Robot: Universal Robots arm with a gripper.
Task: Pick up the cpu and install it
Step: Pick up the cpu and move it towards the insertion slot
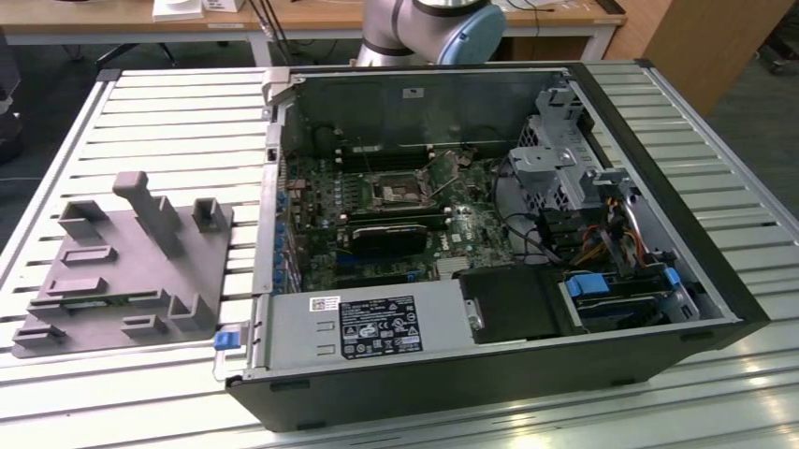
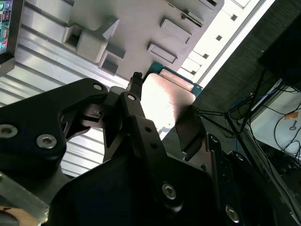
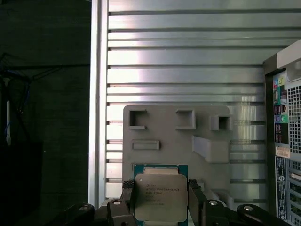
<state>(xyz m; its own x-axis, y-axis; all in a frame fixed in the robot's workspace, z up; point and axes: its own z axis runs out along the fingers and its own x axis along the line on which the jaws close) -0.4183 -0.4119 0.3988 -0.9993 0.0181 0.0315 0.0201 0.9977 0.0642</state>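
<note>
The cpu (image 3: 160,197) lies flat in the claw (image 3: 161,190), the fingers (image 3: 128,200) clamped on two opposite edges. It looks lifted clear of the grey block (image 3: 176,141) on the tabletop (image 3: 183,56). In the exterior view the socket (image 1: 402,194) lies at about 2 o'clock from that block.

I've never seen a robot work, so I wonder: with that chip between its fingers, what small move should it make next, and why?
Probably carry the cpu sideways toward the case. In both wrist views the fingers clamp the cpu on two sides, apparently lifted over the fixture, while the socket it belongs in lies inside the case.
</note>
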